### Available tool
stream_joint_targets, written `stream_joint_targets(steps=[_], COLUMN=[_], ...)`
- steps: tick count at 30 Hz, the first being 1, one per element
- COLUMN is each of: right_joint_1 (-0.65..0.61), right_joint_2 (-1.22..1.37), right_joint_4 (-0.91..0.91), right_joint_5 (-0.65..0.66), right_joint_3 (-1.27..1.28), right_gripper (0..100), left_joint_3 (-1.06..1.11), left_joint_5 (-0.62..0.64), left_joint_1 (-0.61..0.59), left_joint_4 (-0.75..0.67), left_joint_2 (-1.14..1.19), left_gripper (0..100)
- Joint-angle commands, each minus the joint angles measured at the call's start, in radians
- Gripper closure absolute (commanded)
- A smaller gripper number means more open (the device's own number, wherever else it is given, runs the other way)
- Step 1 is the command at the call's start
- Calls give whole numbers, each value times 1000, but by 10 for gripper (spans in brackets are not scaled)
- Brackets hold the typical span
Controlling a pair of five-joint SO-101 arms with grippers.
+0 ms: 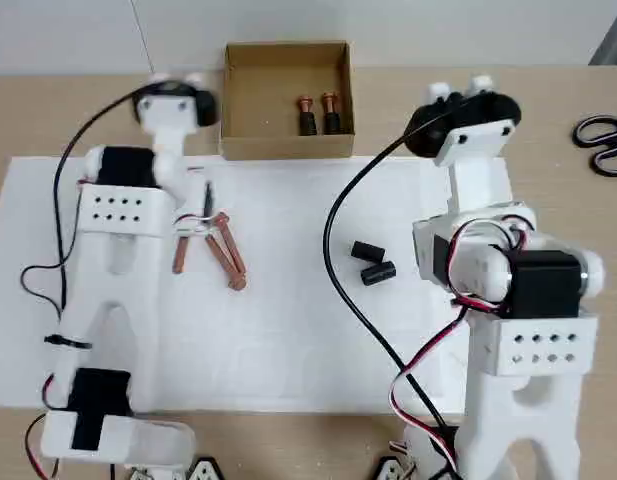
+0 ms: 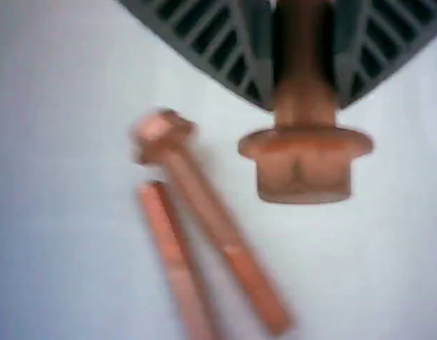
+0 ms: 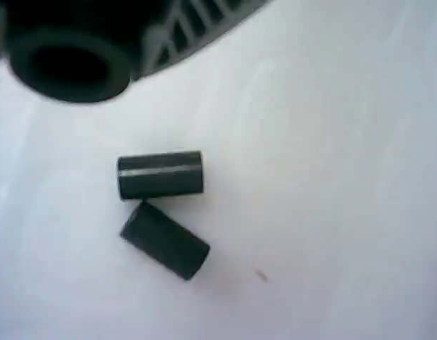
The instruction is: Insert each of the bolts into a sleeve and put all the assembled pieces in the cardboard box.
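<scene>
Viewing from above: the cardboard box [image 1: 258, 100] holds two assembled pieces [image 1: 318, 113]; scissors [image 1: 603, 143] lie well apart.
Left wrist: the left gripper [image 2: 303, 71] pinches a bolt [image 2: 304, 159], with loose bolts [image 2: 218, 230] near.
Right wrist: the right gripper [image 3: 83, 42] clamps a sleeve [image 3: 69, 71], with loose sleeves [image 3: 160, 173] near.

Right wrist camera. My right gripper [image 3: 91, 32] holds a black sleeve [image 3: 69, 69] close to the lens, with its hollow end turned toward me (one grey ribbed jaw shows beside it). Farther off, two more sleeves lie on the white sheet [image 3: 331, 163]. The first loose sleeve [image 3: 160, 174] has a pale glint along its side, and the second loose sleeve [image 3: 165, 242] lies at an angle to it. Their ends meet at one corner, touching or nearly so; I cannot tell which. A small reddish speck [image 3: 260, 275] marks the sheet near the second loose sleeve.
</scene>
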Motion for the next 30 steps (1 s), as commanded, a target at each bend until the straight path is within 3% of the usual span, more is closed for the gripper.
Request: stream_joint_targets(steps=[1, 7, 15, 21, 26, 30], right_joint_1=[-5, -5, -5, -5, -5, -7], right_joint_2=[-30, -30, -30, -30, -30, -30], right_joint_4=[-22, -21, -15, -15, -13, -13], right_joint_5=[-5, -5, -5, -5, -5, -5], right_joint_3=[6, 6, 6, 6, 6, 3], right_gripper=[995, 995, 995, 995, 995, 995], left_joint_3=[143, 260, 257, 259, 259, 262], left_joint_5=[15, 15, 12, 12, 12, 12], left_joint_1=[-71, -130, -133, -135, -130, -130], left_joint_4=[-166, -358, -367, -359, -359, -359], left_joint_2=[20, 135, 301, 328, 325, 325], left_gripper=[993, 992, 985, 910, 994, 995])
